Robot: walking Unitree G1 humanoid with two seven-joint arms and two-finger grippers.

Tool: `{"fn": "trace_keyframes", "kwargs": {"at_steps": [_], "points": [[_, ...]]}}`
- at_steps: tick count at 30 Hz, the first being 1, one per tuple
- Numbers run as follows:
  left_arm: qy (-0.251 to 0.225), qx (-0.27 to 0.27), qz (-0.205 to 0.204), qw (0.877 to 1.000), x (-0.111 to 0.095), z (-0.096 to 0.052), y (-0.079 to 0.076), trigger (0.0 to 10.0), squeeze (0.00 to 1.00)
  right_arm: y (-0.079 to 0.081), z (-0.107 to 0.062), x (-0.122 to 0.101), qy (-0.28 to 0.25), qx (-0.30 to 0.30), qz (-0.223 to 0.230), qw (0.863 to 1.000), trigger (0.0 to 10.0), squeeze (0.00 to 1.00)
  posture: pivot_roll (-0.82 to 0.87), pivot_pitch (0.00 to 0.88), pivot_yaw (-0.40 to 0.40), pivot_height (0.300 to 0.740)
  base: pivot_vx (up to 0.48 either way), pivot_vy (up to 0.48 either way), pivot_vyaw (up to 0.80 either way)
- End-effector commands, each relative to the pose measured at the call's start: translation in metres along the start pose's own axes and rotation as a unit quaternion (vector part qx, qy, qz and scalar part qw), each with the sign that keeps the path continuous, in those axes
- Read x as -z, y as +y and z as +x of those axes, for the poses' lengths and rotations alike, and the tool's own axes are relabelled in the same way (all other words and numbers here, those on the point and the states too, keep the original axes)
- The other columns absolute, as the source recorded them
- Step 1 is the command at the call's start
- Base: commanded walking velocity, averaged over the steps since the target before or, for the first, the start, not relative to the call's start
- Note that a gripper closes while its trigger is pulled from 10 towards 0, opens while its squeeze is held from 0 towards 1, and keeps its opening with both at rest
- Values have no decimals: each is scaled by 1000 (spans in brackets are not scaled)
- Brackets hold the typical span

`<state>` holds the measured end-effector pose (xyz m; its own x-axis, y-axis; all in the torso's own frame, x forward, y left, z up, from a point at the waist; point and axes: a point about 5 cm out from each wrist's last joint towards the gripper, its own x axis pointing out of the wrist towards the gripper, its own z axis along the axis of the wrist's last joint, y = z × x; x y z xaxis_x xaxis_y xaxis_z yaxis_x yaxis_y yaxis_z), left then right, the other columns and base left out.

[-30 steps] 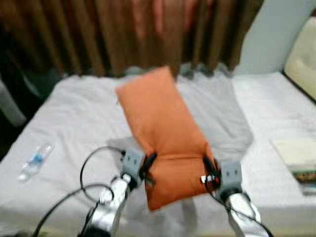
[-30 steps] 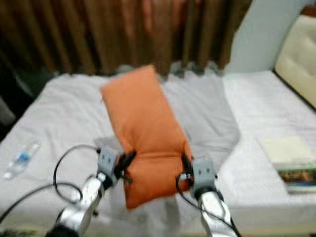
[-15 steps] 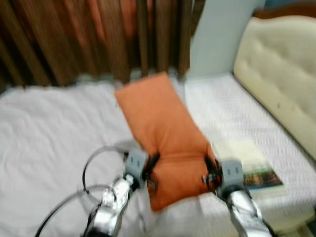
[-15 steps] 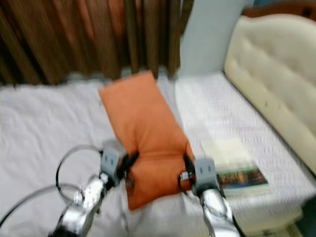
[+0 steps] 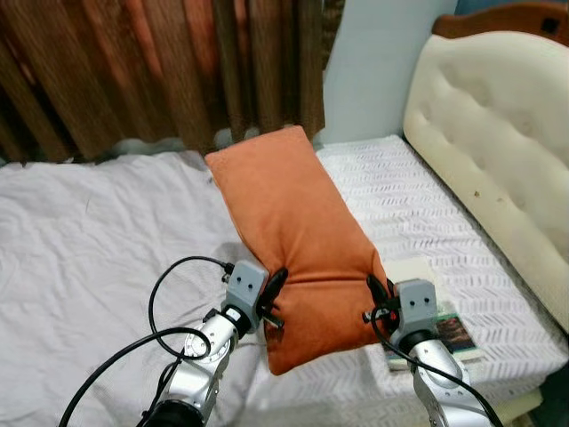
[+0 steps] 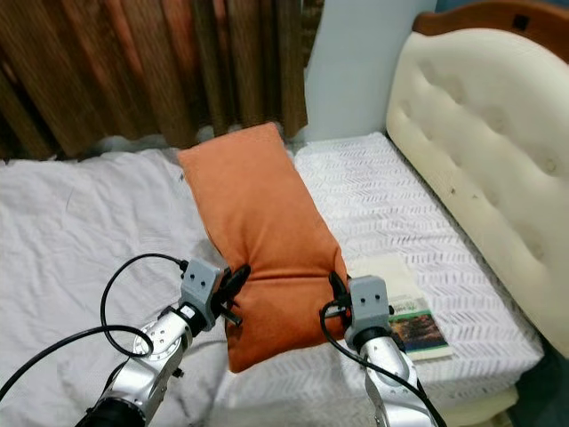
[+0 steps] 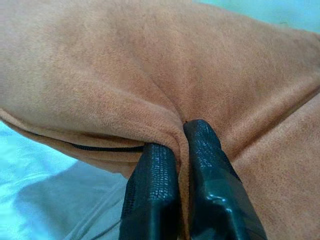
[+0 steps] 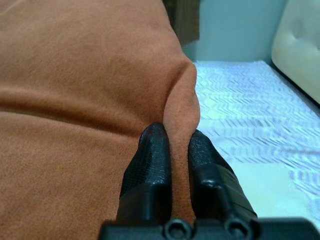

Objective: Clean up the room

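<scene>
- The left gripper sits low and left of centre in the head view, its two black fingers pinched tight on a fold at the pillow's left edge.
- The right gripper sits low and right of centre, fingers likewise clamped on a fold of the right edge (only a thin ridge of fabric shows between the pads).
- The pillow is orange and oblong, held between the two grippers near its near end; it runs up from lower centre toward the upper middle of the frame, its far corner pointing at the curtain. Whether its far end rests on the bed I cannot tell.
- A black cable loops off the left arm, lower left.
- A book lies on the bed at lower right, just beside the right gripper and partly hidden by it.
- The bed spreads across the middle, rumpled white sheet on the left, zigzag-patterned cover on the right.
- A cream tufted headboard fills the upper right.
- A brown curtain hangs along the top left, with a pale wall beside it.
</scene>
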<state>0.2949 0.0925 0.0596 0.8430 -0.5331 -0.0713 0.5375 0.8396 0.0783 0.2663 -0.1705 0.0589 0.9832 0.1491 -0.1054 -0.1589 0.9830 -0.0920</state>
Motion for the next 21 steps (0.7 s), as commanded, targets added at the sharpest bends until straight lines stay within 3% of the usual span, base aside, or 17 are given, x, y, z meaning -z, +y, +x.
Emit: {"fn": "trace_keyframes", "kwargs": {"at_steps": [1, 21], "points": [[-18, -28, 9, 999, -7, -3, 13, 10000, 0, -31, -7, 0, 4, 63, -8, 998, 10000, 0, -136, 8, 32, 740, 304, -368, 0], [-7, -4, 10, 1000, -3, -3, 11, 10000, 0, -31, -11, 5, 17, 54, -11, 998, 10000, 0, -136, 0, 27, 740, 305, -367, 0]]}}
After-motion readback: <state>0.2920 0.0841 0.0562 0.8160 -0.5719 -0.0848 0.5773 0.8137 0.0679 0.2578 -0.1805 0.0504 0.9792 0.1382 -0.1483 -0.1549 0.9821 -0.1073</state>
